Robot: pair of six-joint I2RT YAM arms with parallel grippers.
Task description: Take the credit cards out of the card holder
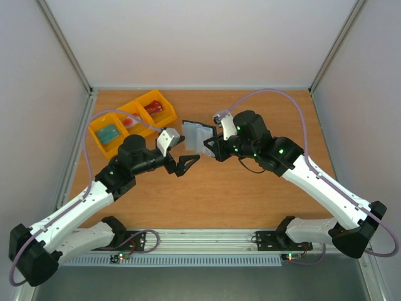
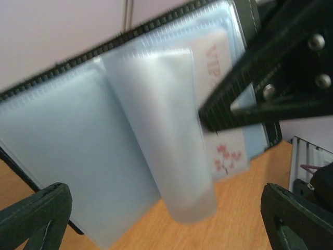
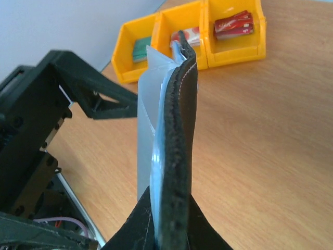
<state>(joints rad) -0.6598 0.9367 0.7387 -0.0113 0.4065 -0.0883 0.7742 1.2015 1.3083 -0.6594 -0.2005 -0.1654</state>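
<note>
Held upright over the wooden tabletop point(image 1: 250, 194): the black bifold card holder point(image 1: 197, 137), open.
Nearest, the left gripper point(image 1: 186, 164) gapes, released, just before the clear sleeves; the right gripper point(image 3: 169, 229) is clenched on the holder's edge; a pale credit card point(image 2: 229, 151) sits sleeved; yellow plastic bins point(image 3: 234, 52) lie beyond.

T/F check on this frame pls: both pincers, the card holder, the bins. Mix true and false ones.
1. The right pincer is shut on the card holder. True.
2. The left pincer grips a card. False: it is open and holds nothing.
3. The card holder lies closed and flat. False: the right pincer holds it upright and open.
4. A pale card with VIP lettering sits in one of its clear sleeves. True.
5. The yellow bins are empty. False: red cards lie in one, and the other two also hold items.
</note>
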